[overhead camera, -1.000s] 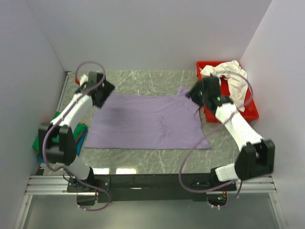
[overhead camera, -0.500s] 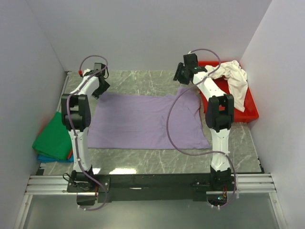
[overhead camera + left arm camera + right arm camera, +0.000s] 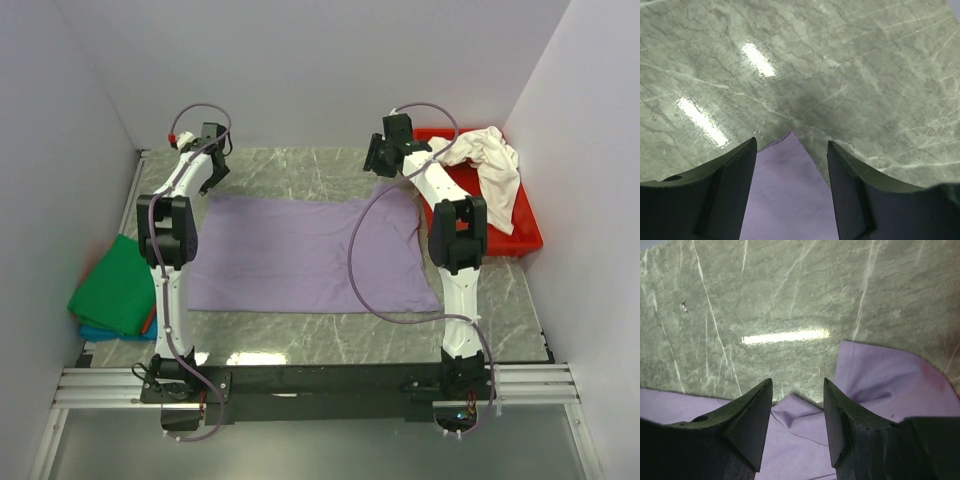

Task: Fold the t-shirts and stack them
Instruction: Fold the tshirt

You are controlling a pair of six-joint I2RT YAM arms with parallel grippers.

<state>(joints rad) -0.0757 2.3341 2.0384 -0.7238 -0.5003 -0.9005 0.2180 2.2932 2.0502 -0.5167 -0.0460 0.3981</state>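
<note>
Both grippers are released, nothing held. On the left gripper (image 3: 791, 146) the jaws are apart w/ the far-left corner of the lavender shirt (image 3: 790, 200) lying right btwn the fingers, its tip about level w/ the fingertips and bare table (image 3: 850, 60) beyond. On the right gripper (image 3: 797, 384) the jaws are apart too, over the shirt's far-right end. Cloth there is rumpled: a small fold sits btwn the fingers, and a raised flap (prob. a sleeve) lies just off to one side. Can't tell from the wrist views if any fingertip touches cloth.

Overhead, the shirt spreads flat from both grippers back toward the arm bases, approx. rectangular, bunched only under the right gripper. Just beside that gripper, on its outer side, the red tray (image 3: 528, 238) holds the creamy white shirt (image 3: 490, 165), crumpled and unfolded. Well behind the left gripper, out past that arm's outer side, the green shirt (image 3: 115, 295) lies in a flat pile on the blue shirt (image 3: 95, 330); that looks like the stack.

Step in hand, my read: start of the first fold on the lavender one, i.e. taking the far edge at both corners. Next move needs both to drop onto the cloth, pinch at the same time, lift, then carry the edge back toward the near hem evenly so it doesn't skew. R side looks the trickier grab, since it's easy to catch only the flap.
</note>
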